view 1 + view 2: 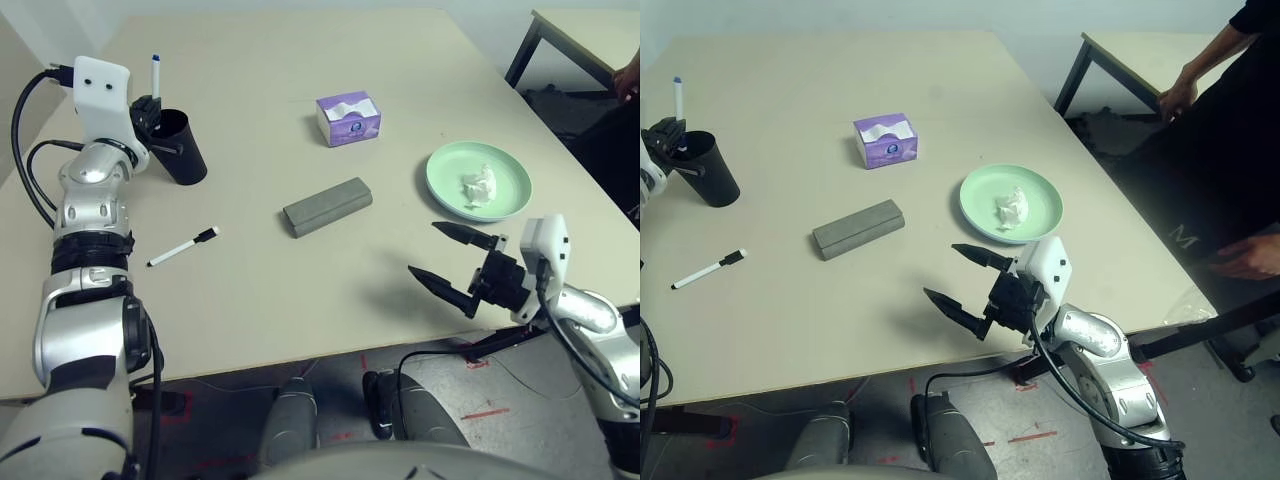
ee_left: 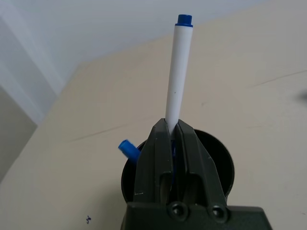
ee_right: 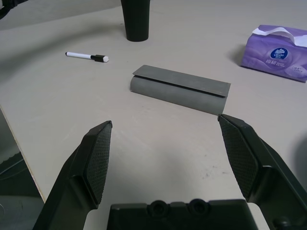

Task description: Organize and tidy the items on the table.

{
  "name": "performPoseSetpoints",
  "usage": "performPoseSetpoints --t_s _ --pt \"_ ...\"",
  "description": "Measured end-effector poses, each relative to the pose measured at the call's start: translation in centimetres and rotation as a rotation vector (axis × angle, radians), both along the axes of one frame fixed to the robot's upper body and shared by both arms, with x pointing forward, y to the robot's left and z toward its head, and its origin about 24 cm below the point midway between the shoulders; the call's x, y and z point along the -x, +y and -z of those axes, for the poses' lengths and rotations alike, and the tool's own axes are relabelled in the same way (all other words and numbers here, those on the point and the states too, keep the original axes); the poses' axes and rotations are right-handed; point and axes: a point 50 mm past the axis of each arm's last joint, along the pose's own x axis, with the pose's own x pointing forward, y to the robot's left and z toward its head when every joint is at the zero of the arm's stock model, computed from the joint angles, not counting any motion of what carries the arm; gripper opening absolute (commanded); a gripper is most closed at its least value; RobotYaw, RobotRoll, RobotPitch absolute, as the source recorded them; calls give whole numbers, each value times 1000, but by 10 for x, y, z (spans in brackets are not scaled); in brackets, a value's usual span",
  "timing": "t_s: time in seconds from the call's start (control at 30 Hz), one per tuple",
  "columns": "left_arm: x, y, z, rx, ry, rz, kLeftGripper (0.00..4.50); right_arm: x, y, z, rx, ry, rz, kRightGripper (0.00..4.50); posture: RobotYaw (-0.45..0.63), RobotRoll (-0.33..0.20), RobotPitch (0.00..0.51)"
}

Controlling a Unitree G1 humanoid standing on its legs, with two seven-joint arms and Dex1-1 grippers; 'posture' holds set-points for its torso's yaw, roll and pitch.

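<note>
Upper left of the head view, we had the left gripper [image 1: 148,108] pinched on the blue-capped marker [image 2: 178,72], held upright directly over the black cup [image 1: 182,148] — its long axis pointed into the cup's mouth. Lower right, our right gripper [image 1: 448,258] stood spread and empty, facing the grey glasses case [image 3: 180,89] mid-table — the black-capped marker [image 1: 183,246] lay nearer the left arm.
</note>
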Motion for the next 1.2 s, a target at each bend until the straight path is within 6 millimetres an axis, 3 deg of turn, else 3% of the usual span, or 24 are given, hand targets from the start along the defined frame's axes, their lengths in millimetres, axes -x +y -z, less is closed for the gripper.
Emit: performPoseSetpoints --t_s 0.03,0.4,0.43,0.6,0.67,0.77,0.87,1.0,1.2 --pt "-1 -1 2 16 -2 1 656 0 0 0 0 0 0 4500 -60 0 163" --pt "0 0 6 114 -39 3 4306 0 -1 0 12 2 -2 4500 -53 0 159" --pt "1 0 4 117 -51 14 4467 0 -1 0 12 2 -2 4500 -53 0 159" --pt "6 -17 -28 83 -150 182 4467 -1 -2 0 12 4 -1 4500 -57 0 157" --pt "14 -35 -48 12 -151 347 4467 -1 -2 0 12 4 -1 4500 -57 0 157" --pt "32 -60 -66 -173 3 573 4467 -1 -2 0 13 4 0 4500 -53 0 156" --pt "52 -73 -61 -354 305 718 4467 0 -2 0 18 6 -7 4500 -53 0 156" --pt "73 -56 -43 -505 700 715 4467 0 -2 0 31 1 -24 4500 -51 0 161" --pt "79 -28 -37 -591 919 625 4467 0 0 0 40 -6 -40 4500 -50 0 162"
